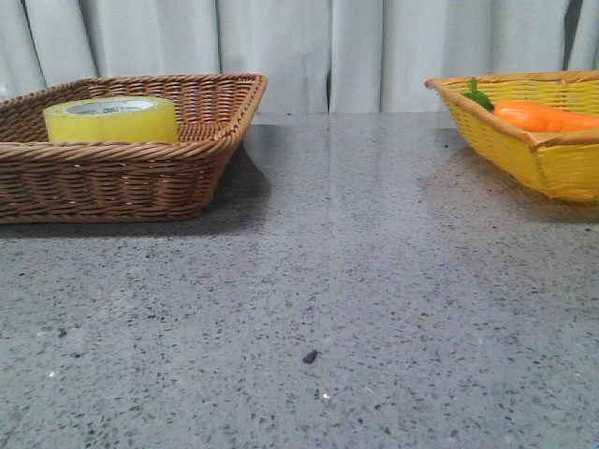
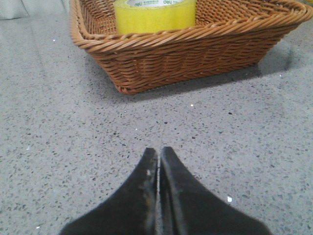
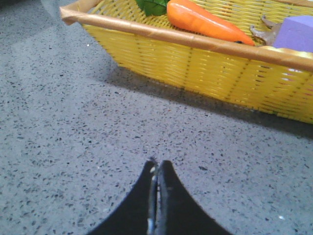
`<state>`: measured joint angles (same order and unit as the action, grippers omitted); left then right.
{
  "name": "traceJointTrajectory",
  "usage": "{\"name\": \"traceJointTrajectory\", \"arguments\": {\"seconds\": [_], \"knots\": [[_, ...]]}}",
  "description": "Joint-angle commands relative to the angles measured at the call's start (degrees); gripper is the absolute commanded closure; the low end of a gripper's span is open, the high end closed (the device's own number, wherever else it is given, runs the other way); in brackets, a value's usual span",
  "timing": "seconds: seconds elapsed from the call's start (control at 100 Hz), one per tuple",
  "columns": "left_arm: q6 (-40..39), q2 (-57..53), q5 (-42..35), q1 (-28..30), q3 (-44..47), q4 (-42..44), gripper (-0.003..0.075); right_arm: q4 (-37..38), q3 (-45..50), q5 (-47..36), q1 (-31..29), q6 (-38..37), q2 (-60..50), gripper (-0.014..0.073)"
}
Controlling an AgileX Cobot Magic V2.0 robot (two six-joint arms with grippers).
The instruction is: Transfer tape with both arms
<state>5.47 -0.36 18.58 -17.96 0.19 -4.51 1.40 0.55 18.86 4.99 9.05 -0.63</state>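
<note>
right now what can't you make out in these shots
- Tape: lower part hidden behind the brown basket rim, front and left wrist views.
- Purple block: cut off by the right wrist view's edge; identity unclear.
- Carrot: partly hidden by the yellow basket wall in the front view.
- Both arms: absent from the front view.

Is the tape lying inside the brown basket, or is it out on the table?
Inside. The tape sits flat in the brown basket, core opening upward, its lower part hidden behind the woven rim.
</note>
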Motion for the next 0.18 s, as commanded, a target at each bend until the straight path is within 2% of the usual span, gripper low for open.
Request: {"name": "traceJointTrajectory", "arguments": {"seconds": [0.0, 0.17], "knots": [[-0.47, -1.64, -3.35, 0.14, 0.56, -0.66, 0.0741, 0.81, 1.16, -1.15, -0.31, 0.04, -1.11, 0.0660], [-0.47, -1.64, -3.35, 0.14, 0.56, -0.66, 0.0741, 0.81, 1.16, -1.15, -0.31, 0.04, -1.11, 0.0660]]}}
